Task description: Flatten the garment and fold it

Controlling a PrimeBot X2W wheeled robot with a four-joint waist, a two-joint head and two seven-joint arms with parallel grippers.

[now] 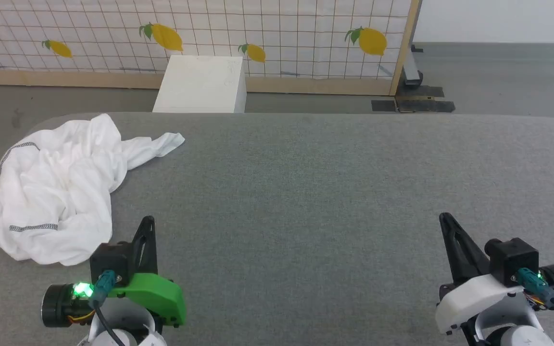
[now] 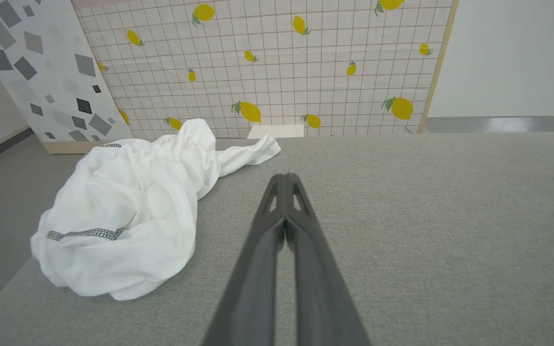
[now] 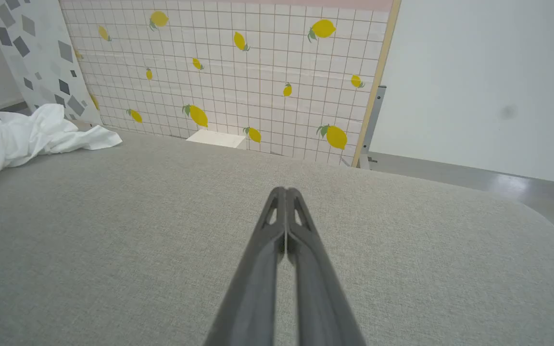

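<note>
Garment [image 1: 56, 192] (crumpled) lies left of left gripper [image 1: 148, 222].

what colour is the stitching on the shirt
Grey-black stitching on the white shirt; best in the left wrist view.

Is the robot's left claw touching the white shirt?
Apart. The left wrist view shows bare grey table between the shut left claw and the crumpled shirt lying to its left.

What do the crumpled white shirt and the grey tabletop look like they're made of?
Shirt: probably thin, soft cloth, matte; it slumps in loose folds and carries grey-black stitched seams.
Tabletop: seemingly a woven or felt-like textile cover, matte; a fine flecked grain shows up close.
</note>
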